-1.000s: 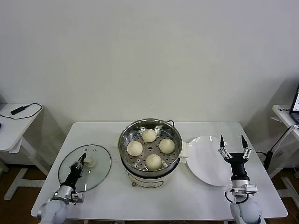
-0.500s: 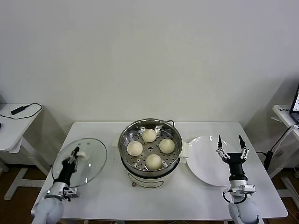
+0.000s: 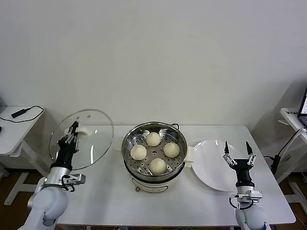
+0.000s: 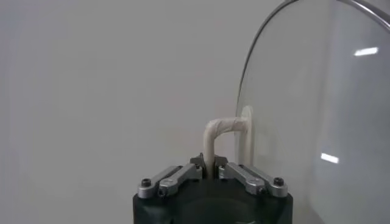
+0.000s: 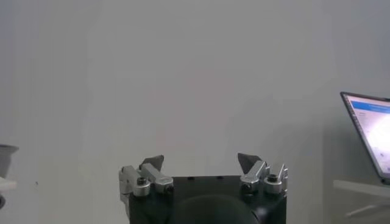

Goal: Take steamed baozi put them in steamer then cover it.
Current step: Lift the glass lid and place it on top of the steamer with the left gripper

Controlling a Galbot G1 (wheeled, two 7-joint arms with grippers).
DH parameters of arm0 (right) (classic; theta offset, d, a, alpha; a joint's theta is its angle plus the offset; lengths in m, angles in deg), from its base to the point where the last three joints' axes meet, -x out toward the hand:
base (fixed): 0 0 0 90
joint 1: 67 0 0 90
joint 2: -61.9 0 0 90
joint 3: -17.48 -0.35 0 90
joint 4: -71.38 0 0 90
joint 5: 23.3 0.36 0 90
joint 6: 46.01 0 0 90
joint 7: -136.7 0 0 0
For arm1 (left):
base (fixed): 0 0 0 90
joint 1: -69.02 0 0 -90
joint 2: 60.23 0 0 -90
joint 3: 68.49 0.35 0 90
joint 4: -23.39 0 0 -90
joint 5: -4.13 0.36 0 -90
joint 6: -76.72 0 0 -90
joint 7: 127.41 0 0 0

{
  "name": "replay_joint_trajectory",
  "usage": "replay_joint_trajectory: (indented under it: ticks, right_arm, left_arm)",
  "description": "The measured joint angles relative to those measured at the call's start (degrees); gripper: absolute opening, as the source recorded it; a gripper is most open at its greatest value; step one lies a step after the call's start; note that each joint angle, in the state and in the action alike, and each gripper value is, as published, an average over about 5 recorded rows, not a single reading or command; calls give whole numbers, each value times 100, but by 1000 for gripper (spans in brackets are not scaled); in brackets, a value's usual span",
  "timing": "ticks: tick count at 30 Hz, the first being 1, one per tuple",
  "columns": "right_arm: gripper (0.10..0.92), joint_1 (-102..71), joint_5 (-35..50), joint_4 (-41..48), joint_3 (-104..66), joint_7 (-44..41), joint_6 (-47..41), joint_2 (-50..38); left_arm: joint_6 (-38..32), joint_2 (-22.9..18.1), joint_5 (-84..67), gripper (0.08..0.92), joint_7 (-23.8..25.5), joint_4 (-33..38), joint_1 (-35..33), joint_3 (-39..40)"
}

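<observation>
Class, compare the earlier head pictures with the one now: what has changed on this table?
The left gripper, shut on the glass lid's handle, raised the lid off the table and kept it nearly level. Unchanged: four baozi in the steamer, and the open right gripper over the plate.

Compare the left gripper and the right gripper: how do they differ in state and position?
The left gripper is shut on the white handle of the glass lid, held nearly level in the air left of the steamer; the right gripper is open and holds nothing. The right gripper stands over the white plate. Both point forward.
</observation>
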Motion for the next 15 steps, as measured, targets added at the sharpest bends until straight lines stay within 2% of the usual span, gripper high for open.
replay_joint_trajectory:
  ticks: [7, 15]
  right_arm:
    - [823, -1, -20, 102, -35, 0, 13, 22]
    - [823, 48, -67, 233, -63, -1, 30, 110]
  left_arm:
    - [719, -82, 114, 194, 423, 909, 273, 836]
    - [1401, -424, 532, 194, 917, 1084, 850, 2154]
